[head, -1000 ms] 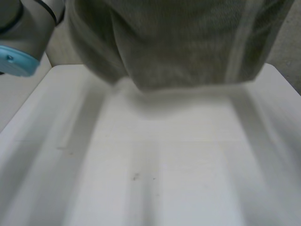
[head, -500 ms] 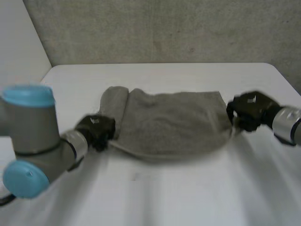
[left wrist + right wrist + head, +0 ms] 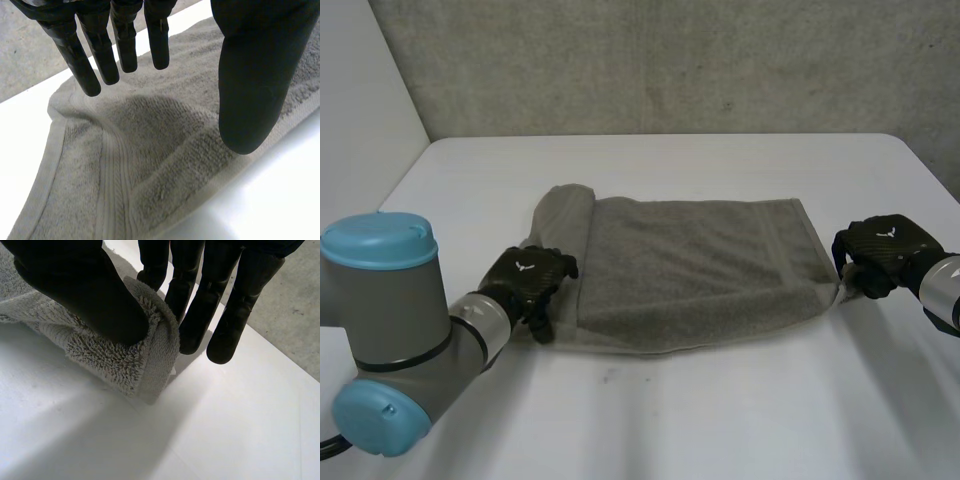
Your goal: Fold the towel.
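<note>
Grey-green terry towel (image 3: 690,275), doubled over on the white bench (image 3: 720,430), lying crosswise near the middle between the two hands. Its near edge bows outward and its left end is bunched into a loose ridge with a plain woven band. No label or lettering is legible on the towel. The only marking is a small white emblem (image 3: 525,266) on the back of each black hand, too small to read. The left hand (image 3: 528,283), on its grey arm with the light-blue cap (image 3: 380,240), sits at the towel's near left corner. In the left wrist view its fingers (image 3: 127,45) are straight and spread apart from the thumb (image 3: 255,80), poised over the cloth and holding none of it. The right hand (image 3: 880,250) is at the towel's near right corner. In the right wrist view its thumb (image 3: 85,285) lies on top of the upturned corner, with the straight fingers (image 3: 200,305) close behind it, so the cloth is nipped between them. A dark speck (image 3: 608,375) marks the bench in front of the towel. A rough grey concrete wall (image 3: 670,60) stands behind the bench, and a white panel (image 3: 360,110) stands at its left.
</note>
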